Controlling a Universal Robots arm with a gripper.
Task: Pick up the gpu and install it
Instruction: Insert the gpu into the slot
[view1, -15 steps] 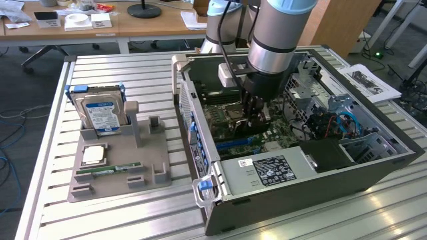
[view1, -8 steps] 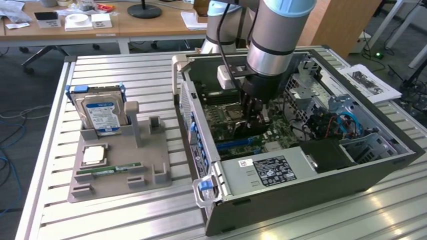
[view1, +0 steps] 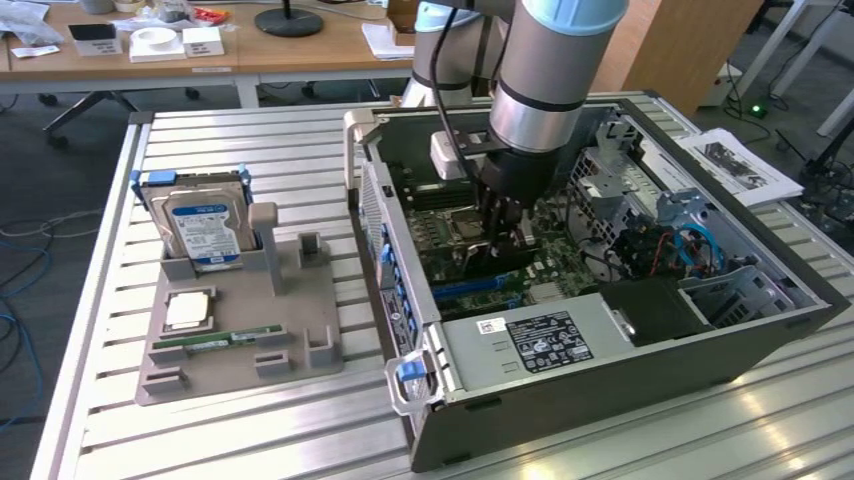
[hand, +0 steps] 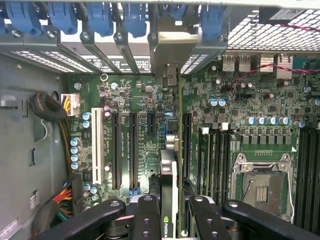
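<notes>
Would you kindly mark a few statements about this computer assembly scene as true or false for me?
1. The gripper holds the gpu on edge inside the computer case. True.
2. The hard drive lies inside the case. False: it stands in the grey holder on the table, at the exterior view's left of the case.
3. No cooler sits over the CPU socket on the motherboard. True.
4. The green RAM stick is plugged into the motherboard. False: it lies in the grey holder, in front of the hard drive.
</notes>
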